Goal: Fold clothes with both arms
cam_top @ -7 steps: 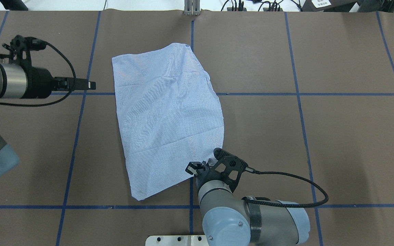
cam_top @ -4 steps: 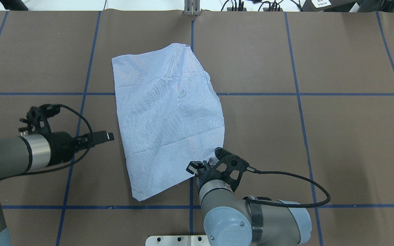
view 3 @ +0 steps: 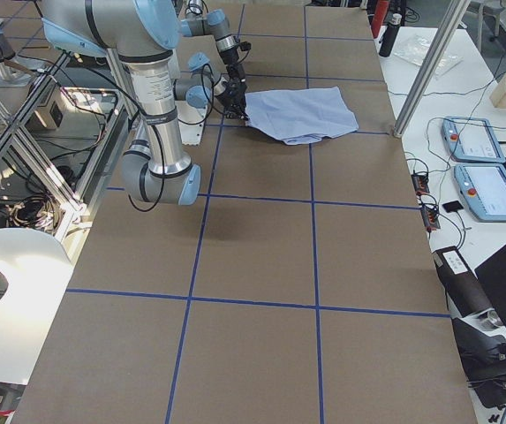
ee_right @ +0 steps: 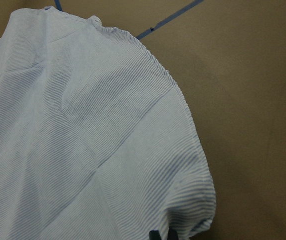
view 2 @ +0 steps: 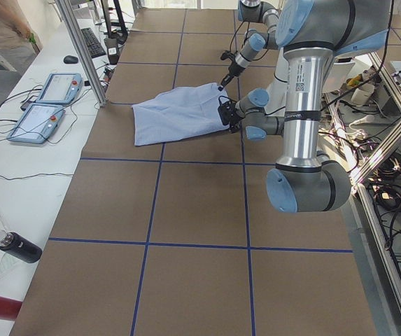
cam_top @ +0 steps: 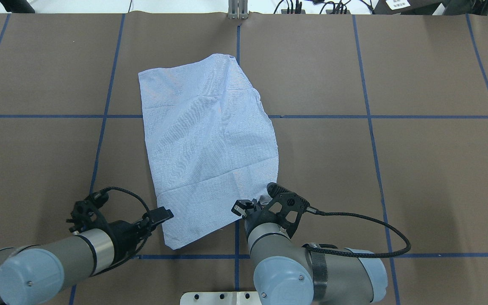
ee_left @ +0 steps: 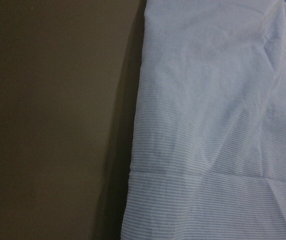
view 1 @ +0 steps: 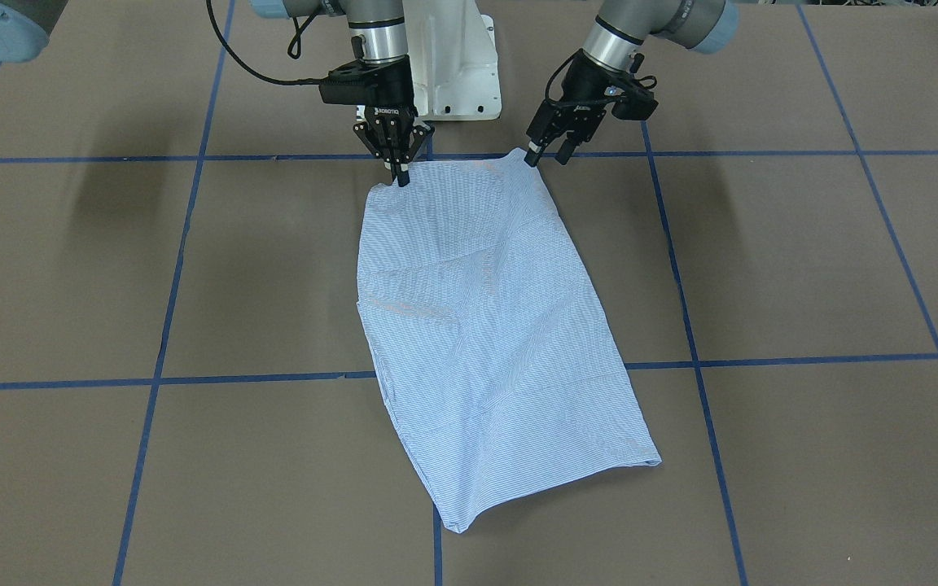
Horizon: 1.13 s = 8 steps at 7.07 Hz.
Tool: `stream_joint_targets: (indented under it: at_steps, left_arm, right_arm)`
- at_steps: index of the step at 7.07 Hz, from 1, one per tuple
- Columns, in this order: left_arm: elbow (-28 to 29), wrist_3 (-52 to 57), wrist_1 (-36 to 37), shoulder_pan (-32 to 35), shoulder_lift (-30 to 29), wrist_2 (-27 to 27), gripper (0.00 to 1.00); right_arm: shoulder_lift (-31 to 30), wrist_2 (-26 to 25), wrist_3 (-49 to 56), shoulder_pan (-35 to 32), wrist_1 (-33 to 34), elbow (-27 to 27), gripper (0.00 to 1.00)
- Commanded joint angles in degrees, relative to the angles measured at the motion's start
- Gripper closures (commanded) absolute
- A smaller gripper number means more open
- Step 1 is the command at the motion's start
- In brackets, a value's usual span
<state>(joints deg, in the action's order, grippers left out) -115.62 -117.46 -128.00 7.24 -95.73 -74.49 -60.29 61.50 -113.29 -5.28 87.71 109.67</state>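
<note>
The striped shirt [cam_top: 210,144] lay folded flat mid-surface [cam_top: 417,169], on brown covering gridded with blue tape [cam_top: 371,116]. The right gripper [view 1: 399,177] was pinched on one near corner. The left gripper [view 1: 546,156], fingers apart, sat at the other. Control pendants [view 2: 46,120] lay beyond.

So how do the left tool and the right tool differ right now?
The right tool is tilted and shut on one robot-side corner of the shirt. The left tool is tilted and open at the other corner, not closed on it. Both are black two-finger tools at the shirt's robot-side edge.
</note>
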Motion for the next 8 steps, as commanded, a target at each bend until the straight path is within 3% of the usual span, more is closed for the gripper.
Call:
stream_joint_targets:
  at_steps: [1, 8]
  left_arm:
    - [0.05, -3.56, 6.70, -2.06, -4.11, 0.57, 0.21]
    - [2.16, -0.49, 6.88, -2.24, -3.41, -0.04, 0.23]
  right_arm:
    - [0.00, -0.07, -0.01, 0.00, 0.00, 0.02, 1.00]
    - [-0.18, -0.07, -0.01, 0.00, 0.00, 0.02, 1.00]
